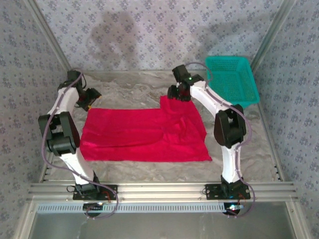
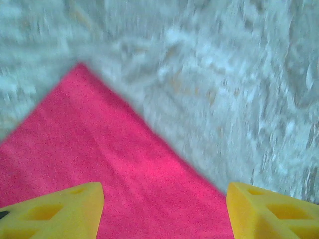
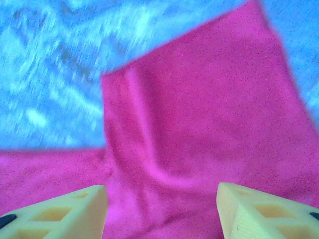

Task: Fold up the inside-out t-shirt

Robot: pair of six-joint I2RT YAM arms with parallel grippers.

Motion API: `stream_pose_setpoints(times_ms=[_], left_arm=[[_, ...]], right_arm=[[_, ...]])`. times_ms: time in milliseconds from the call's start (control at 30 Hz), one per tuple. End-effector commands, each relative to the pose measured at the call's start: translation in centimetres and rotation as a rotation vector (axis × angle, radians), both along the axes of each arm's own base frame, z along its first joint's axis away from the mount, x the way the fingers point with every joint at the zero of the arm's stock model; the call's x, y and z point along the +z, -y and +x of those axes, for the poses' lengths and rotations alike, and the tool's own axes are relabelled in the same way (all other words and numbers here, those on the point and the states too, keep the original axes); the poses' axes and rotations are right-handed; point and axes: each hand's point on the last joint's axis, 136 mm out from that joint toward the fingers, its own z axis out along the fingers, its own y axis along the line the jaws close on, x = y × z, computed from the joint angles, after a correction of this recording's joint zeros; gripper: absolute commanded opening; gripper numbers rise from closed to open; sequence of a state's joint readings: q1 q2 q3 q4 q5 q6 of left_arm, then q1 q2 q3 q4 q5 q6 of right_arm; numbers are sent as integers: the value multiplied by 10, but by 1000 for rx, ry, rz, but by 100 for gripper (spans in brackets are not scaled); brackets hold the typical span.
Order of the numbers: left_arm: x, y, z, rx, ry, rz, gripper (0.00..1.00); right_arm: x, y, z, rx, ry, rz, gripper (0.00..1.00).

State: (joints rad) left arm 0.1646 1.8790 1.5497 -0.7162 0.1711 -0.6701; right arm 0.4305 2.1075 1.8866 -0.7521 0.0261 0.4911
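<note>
The inside-out t-shirt [image 1: 144, 134] lies spread flat on the table, bright red, with one sleeve sticking out at its far right. My left gripper [image 1: 91, 101] hovers by the shirt's far left corner. In the left wrist view its yellow fingers [image 2: 55, 211] stand wide apart over the red cloth [image 2: 109, 169], holding nothing. My right gripper [image 1: 180, 92] hangs over the far right sleeve. Seen from the right wrist, its fingers [image 3: 65, 214] are spread above the wrinkled sleeve [image 3: 199, 124], with no cloth pinched between them.
A teal mesh basket [image 1: 232, 79] stands at the back right of the table. The table top [image 1: 129, 87] has a pale marble pattern. Patterned walls and metal frame rails close in the sides; a metal rail runs along the near edge.
</note>
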Motion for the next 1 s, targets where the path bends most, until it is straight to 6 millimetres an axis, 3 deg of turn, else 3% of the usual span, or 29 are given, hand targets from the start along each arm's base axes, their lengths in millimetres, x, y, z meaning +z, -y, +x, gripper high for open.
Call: stream_pose_setpoints(times_ms=[0, 200, 333, 467, 567, 700, 800, 967], left_arm=[[-30, -28, -16, 29, -165, 35, 65], [-42, -48, -7, 48, -192, 18, 64], [-51, -55, -6, 37, -220, 18, 62], [-59, -55, 0, 18, -234, 6, 62], [-66, -52, 5, 5, -234, -14, 61], [-77, -48, 10, -1, -250, -42, 58], [-85, -45, 12, -7, -262, -47, 57], [-96, -34, 15, -15, -277, -81, 44]], right_arm=[[-38, 32, 29, -38, -41, -120, 62], [-68, 47, 80, -57, 10, -156, 62], [-93, 46, 98, -50, 22, -143, 62], [-114, 43, 106, -40, 3, -116, 61], [-120, 36, 108, -38, -19, -50, 56], [-122, 32, 109, -37, -17, -27, 42], [-125, 29, 106, -28, -27, -18, 38], [-127, 27, 105, -17, -36, -2, 22]])
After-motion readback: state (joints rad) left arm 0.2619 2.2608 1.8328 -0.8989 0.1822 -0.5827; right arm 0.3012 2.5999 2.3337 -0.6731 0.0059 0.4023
